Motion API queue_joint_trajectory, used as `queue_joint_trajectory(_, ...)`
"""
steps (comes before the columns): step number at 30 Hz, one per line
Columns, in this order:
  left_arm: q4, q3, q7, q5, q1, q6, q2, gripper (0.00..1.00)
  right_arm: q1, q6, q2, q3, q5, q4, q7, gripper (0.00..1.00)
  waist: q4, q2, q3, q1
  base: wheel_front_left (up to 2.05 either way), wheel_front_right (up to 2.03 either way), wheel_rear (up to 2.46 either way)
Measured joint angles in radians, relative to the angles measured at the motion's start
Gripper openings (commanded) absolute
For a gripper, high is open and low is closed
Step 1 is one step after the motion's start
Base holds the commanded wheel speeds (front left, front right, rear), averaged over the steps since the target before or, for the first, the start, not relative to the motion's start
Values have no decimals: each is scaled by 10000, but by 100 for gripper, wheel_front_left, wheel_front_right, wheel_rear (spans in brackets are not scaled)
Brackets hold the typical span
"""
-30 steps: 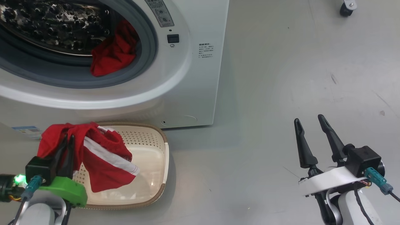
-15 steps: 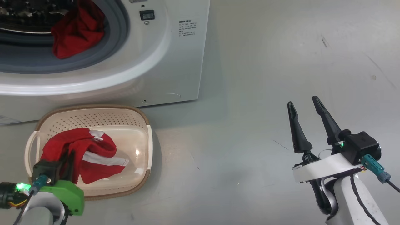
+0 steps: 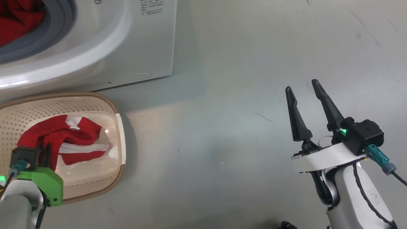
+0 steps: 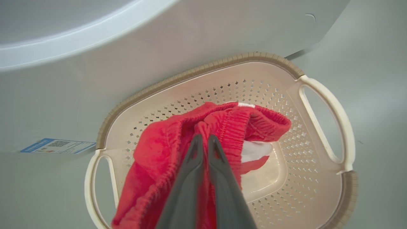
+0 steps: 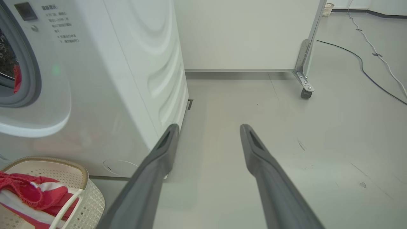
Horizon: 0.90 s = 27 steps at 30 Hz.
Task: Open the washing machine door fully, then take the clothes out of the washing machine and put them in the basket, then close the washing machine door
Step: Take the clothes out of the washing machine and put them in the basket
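The cream basket (image 3: 118, 136) stands on the floor in front of the white washing machine (image 3: 133, 38). One piece of the red, white-striped clothes (image 3: 66, 132) lies down inside it. My left gripper (image 3: 47, 149) is shut on that garment; in the left wrist view its fingertips (image 4: 203, 140) pinch a red fold (image 4: 159, 149) over the basket (image 4: 222, 62). More red clothes (image 3: 16, 19) lie in the drum opening behind the grey gasket. My right gripper (image 3: 303, 87) hovers open and empty over the floor at the right, apart from everything. The washing machine door is out of view.
In the right wrist view, the open fingers (image 5: 208, 127) point past the machine's side (image 5: 143, 79) toward a white panel on a wheeled frame (image 5: 305, 93). A cable (image 5: 365, 68) runs across the floor at the far right. A blue sticker (image 4: 57, 145) marks the machine's front.
The head camera has swung, shifting the whole picture up and to the left. My left gripper has come down with the red garment, from above the basket's rim to inside it. The right gripper stays open.
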Motion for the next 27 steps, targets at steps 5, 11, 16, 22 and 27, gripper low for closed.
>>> queue_joint_trajectory(5,451,167,104,-17,-536,2,82,0,-227,-23,42,-21,6,-128,0,100,-487,0,549,0,0,0,0)
queue_joint_trajectory(11,1208,253,474,-194,-1076,58,-42,0,-287,-109,58,-75,36,-153,0,100,-786,0,1011,0,0,0,0)
queue_joint_trajectory(16,1659,230,495,-255,-1219,58,-278,18,-416,-184,69,-90,52,-136,0,100,-861,0,1138,0,0,0,0)
queue_joint_trajectory(22,2075,100,435,-230,-1355,100,-349,100,-460,-198,79,-173,52,-92,0,100,-736,0,1073,0,0,0,0)
queue_joint_trajectory(27,2309,59,107,-226,-1500,163,-531,100,-482,-198,81,-190,52,23,0,100,-585,0,892,0,0,0,0)
